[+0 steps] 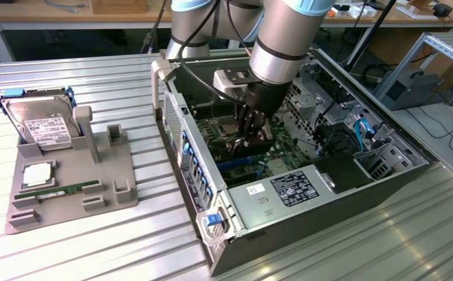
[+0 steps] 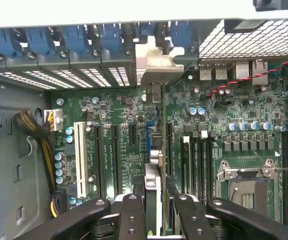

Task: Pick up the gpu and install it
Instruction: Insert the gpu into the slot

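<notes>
Fingers (image 2: 156, 210) clamped on gpu (image 2: 155, 150) edge-on above motherboard (image 2: 124, 145) slots (bracket toward case rear): worth keeping upright, aligned with slot, pressing evenly.

Looks like a robotics lab or electronics workshop: ribbed metal bench (image 1: 93, 246) carrying an opened computer case (image 1: 305, 193) and a grey parts fixture (image 1: 70, 193) at 9 o'clock, wooden desks (image 1: 46, 17) with cables at 12, aluminium framing (image 1: 437, 52) at 2.
</notes>
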Available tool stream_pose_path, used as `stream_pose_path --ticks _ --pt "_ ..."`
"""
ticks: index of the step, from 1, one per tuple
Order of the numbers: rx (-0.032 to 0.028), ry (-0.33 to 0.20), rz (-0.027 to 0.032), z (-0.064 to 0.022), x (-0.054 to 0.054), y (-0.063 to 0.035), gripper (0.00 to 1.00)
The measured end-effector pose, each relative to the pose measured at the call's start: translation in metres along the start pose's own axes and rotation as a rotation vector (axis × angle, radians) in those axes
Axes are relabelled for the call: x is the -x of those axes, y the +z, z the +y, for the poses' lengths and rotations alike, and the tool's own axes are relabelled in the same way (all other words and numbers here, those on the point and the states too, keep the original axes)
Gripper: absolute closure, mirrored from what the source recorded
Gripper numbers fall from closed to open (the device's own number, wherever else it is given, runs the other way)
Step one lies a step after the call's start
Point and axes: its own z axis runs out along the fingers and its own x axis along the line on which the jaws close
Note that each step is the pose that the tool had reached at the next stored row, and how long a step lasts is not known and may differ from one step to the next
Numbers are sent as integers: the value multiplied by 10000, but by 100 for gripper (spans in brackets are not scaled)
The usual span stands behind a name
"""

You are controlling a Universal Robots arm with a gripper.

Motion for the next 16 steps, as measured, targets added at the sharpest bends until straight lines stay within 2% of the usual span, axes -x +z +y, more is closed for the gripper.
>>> stream_pose_path --ticks 4,16 --pt "-1 1 -2 38 -14 22 73" --pt "-1 -1 -2 66 -52 77 73"
